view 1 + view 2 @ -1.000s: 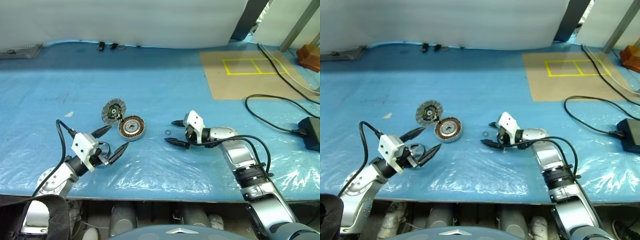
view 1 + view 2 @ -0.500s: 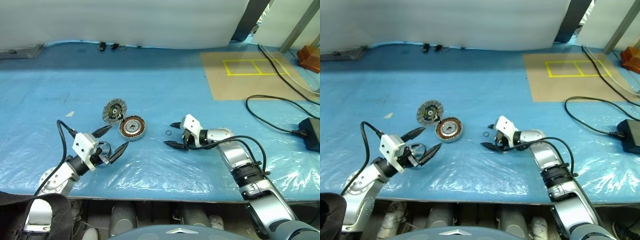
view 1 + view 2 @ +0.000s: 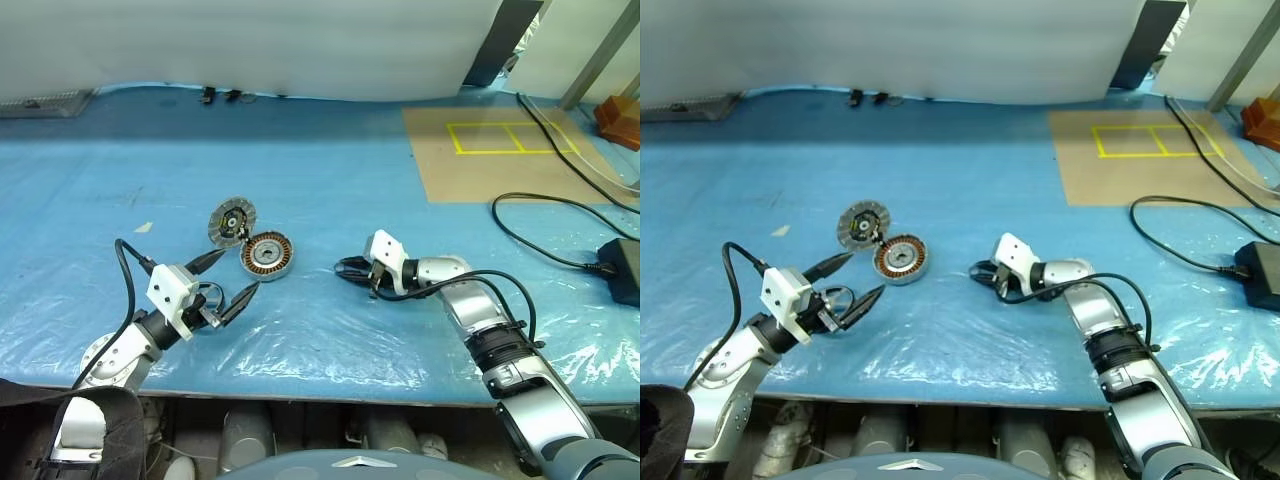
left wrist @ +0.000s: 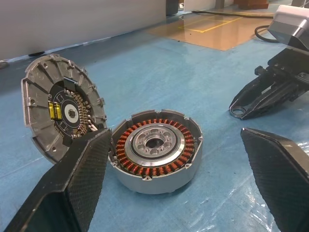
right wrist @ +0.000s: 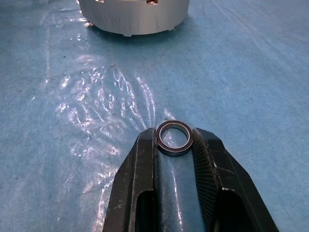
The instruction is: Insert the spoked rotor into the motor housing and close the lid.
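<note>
1. Seeing my right gripper (image 5: 174,140) pinched on a small ring (image 5: 174,137), low on the blue worktop (image 3: 330,180).
2. My left gripper (image 3: 227,285) gapes wide, empty.
3. Motor housing (image 3: 266,256) mid-worktop, between both, lid (image 3: 231,221) propped alongside.

My view takes in a work surface under a blue plastic sheet (image 3: 320,190), wrinkled and glossy along the near edge where light glares off it. A white wall or panel (image 3: 250,45) closes off the far side. Far right, a brown cardboard mat (image 3: 490,150) lies on the sheet, marked with a yellow taped rectangle (image 3: 505,135) split in two. A black cable (image 3: 545,215) loops across the right side to a black box (image 3: 622,270) at the edge. A dark post (image 3: 497,40) stands behind.
</note>
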Motion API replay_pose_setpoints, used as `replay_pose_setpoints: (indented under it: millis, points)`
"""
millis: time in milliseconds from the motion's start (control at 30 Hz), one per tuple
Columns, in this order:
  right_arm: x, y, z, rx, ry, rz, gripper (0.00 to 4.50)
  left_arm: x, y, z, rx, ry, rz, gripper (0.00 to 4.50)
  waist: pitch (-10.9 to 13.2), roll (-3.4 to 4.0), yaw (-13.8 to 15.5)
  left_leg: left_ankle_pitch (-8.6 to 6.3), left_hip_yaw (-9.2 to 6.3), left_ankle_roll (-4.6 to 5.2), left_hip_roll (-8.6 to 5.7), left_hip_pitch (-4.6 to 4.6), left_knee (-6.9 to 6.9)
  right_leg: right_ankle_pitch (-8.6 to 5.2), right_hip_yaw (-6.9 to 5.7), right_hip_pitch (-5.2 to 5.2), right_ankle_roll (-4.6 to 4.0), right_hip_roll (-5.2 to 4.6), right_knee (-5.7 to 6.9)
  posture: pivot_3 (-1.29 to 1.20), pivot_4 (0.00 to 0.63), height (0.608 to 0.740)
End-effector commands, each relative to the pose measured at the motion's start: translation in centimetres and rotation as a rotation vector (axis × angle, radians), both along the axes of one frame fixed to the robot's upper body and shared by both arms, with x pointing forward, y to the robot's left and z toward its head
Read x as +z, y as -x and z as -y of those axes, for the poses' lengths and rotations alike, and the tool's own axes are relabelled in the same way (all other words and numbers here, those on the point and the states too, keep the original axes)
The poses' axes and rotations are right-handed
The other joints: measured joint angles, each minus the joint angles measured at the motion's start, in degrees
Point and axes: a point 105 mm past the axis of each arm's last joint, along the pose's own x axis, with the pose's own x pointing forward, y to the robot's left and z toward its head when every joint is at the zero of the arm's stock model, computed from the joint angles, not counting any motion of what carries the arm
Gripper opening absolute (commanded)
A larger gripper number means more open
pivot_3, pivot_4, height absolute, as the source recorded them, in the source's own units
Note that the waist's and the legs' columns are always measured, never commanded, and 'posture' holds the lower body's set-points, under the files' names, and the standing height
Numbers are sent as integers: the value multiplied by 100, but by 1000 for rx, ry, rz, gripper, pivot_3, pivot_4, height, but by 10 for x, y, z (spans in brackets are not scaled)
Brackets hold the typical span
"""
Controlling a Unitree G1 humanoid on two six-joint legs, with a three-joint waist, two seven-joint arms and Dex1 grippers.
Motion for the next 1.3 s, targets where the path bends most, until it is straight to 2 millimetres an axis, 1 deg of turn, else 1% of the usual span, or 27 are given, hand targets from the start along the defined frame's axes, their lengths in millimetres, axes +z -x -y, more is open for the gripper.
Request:
replay_pose_setpoints:
  millis: [33,133,200,233,300,433,600,667,767,867,933,1000,1300]
  points:
    - [12,-4,-5,-6,-42,9,609,12,-1,1,0,-3,53,4500,0,0,0,0,0,0,0,0,0,0,0,0,0,0,0,0,150,740]
    - [47,-4,-28,41,-210,8,609,11,0,-3,17,-8,55,4500,1,1,-20,0,-1,0,1,-7,-2,0,-1,-10,-1,1,0,0,150,740]
    - [67,-3,-41,80,-258,15,609,13,0,-7,40,-2,63,4500,1,1,-42,0,-1,0,3,-23,-5,9,-1,-30,-16,4,0,0,150,740]
    - [73,-4,-48,98,-263,18,609,14,0,-9,46,-1,64,4500,1,1,-46,0,-1,0,4,-25,-6,18,-1,-43,-32,5,1,0,150,740]
    - [82,-5,-59,126,-254,25,609,13,1,-11,52,2,56,4500,1,1,-38,1,-1,1,4,-34,-5,25,-1,-66,-43,6,5,0,150,740]
    - [91,-16,-82,157,-189,44,609,10,5,-11,51,28,18,4500,1,0,-21,1,0,0,3,-36,-8,24,-1,-66,-43,5,1,0,150,740]
    - [101,-20,-113,221,-155,45,609,7,10,-11,64,24,10,4500,2,-1,-19,0,1,-1,3,-39,-8,24,-1,-68,-43,4,-1,0,150,740]
    - [100,-19,-125,255,-147,36,609,6,10,-10,68,25,11,4500,2,-1,-20,0,1,-1,5,-39,-8,24,-1,-70,-43,4,2,0,150,740]
    - [92,-18,-133,278,-103,14,609,7,11,-9,79,31,16,4500,2,-1,-21,0,1,-1,6,-39,-8,24,-1,-70,-43,4,2,0,150,740]
    - [78,-15,-135,301,-41,-35,609,5,13,-9,85,31,12,4500,3,-2,-13,0,2,-1,5,-42,-8,24,-2,-70,-44,3,1,0,150,740]
    - [66,-16,-135,304,11,-47,609,5,14,-10,90,30,10,4500,3,-2,-15,0,2,-1,5,-42,-8,24,-1,-70,-44,3,2,0,150,740]
    - [59,-16,-135,308,43,-46,609,4,14,-10,92,31,9,4500,3,-2,-18,0,2,-1,6,-40,-7,24,-2,-70,-44,4,4,0,150,740]
    - [53,-23,-139,294,63,-27,609,5,12,-7,85,35,8,4500,3,-2,-24,0,5,-1,8,-36,-5,24,-1,-70,-45,4,11,0,150,740]
